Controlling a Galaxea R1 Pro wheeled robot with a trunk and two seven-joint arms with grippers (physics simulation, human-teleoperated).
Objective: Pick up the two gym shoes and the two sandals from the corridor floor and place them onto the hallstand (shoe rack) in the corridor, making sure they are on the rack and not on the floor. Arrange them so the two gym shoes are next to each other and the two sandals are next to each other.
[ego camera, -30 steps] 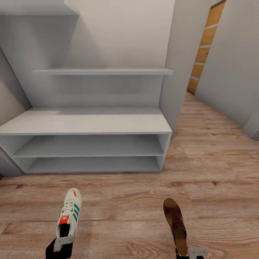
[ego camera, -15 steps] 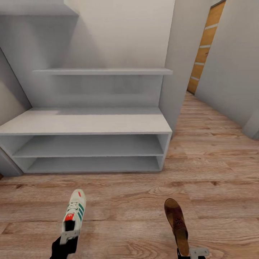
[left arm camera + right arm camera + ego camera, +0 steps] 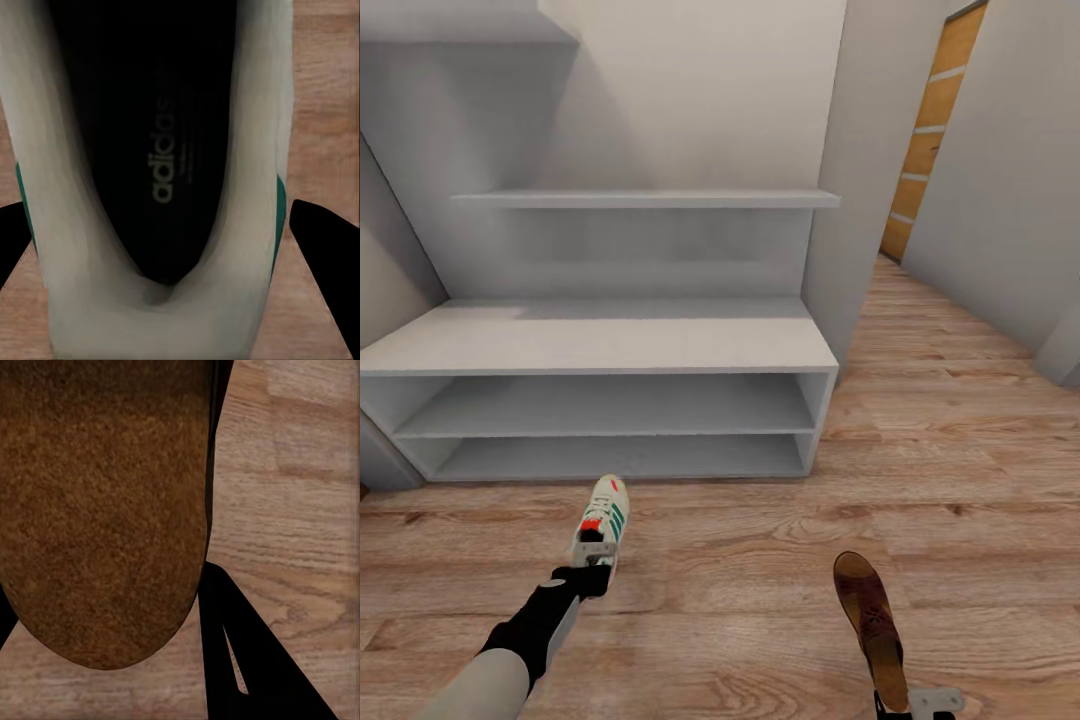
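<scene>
With my left end effector clamped on the sneaker heel at 7 o'clock and my right clamped on the sandal at 5, either could slip before reaching the rack at 12.

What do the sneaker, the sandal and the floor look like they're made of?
Gym shoe: smooth cream upper, leather or synthetic, with green stripes; dark printed insole.
Sandal: brown, with a fuzzy, grainy insole in the right wrist view, suede-like; strap looks like perforated leather.
Corridor floor: wood-look planks with visible grain and seams, matte; laminate or real wood can't be told.
</scene>
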